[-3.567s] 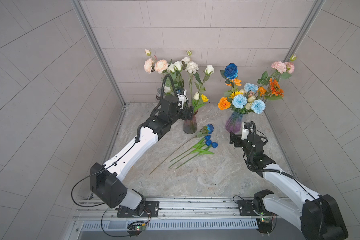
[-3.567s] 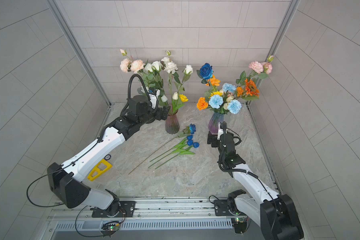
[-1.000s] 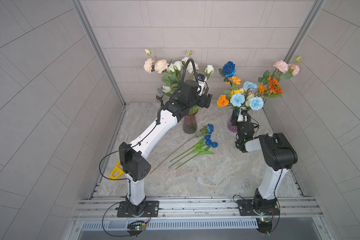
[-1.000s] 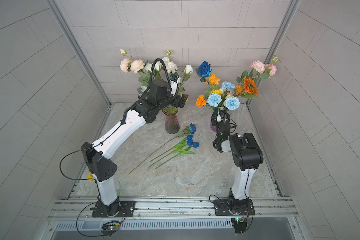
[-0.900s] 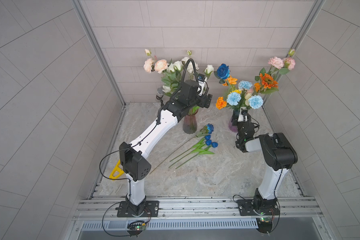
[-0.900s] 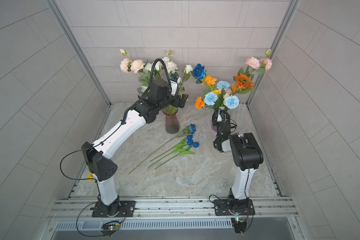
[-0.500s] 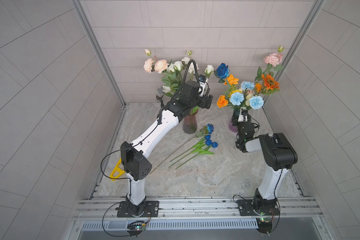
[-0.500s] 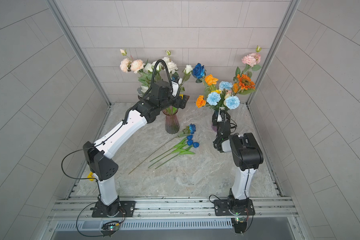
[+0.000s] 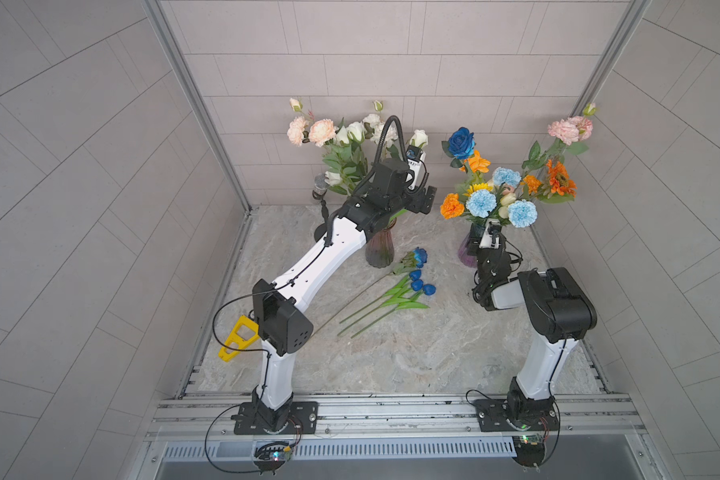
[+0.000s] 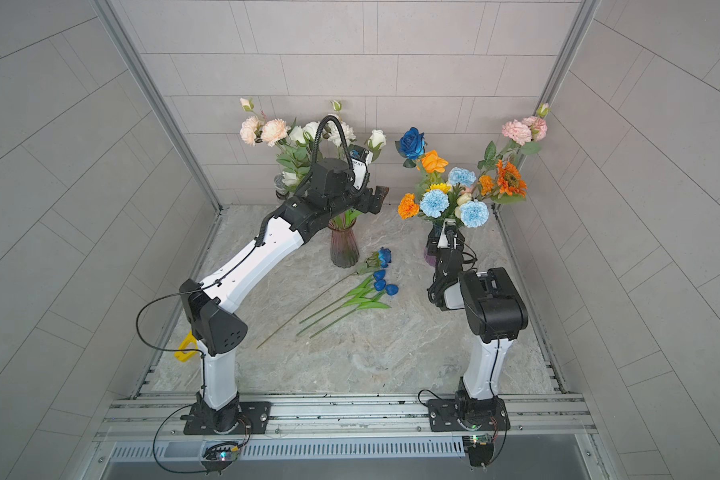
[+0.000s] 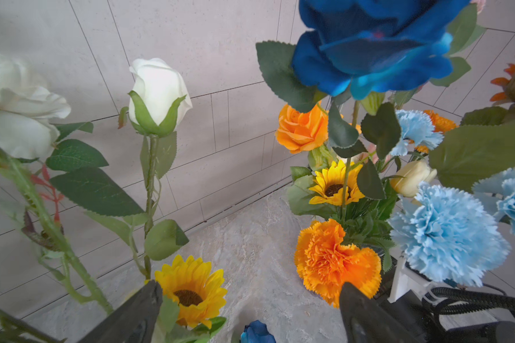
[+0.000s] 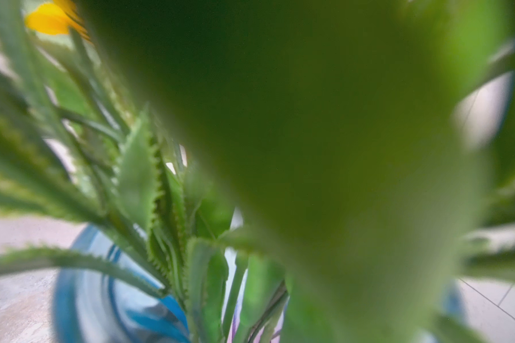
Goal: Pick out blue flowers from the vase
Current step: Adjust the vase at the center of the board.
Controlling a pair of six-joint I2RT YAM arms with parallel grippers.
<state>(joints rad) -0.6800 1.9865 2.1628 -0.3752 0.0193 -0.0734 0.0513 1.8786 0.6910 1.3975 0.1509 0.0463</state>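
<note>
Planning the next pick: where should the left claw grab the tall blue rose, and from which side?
Take the stem just under the blue rose, probably from the side of the open left claw. The head stands above the bouquet, so the stem is reachable there. Lower down, leaves and an orange rose crowd it.

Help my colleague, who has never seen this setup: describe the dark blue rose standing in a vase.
Start at the tiled back wall, then find the glass vase beside the right arm. The blue rose stands high in it, on the side nearest the other vase, just above an orange rose; it alone is deep blue, while the carnations below are pale blue.
</note>
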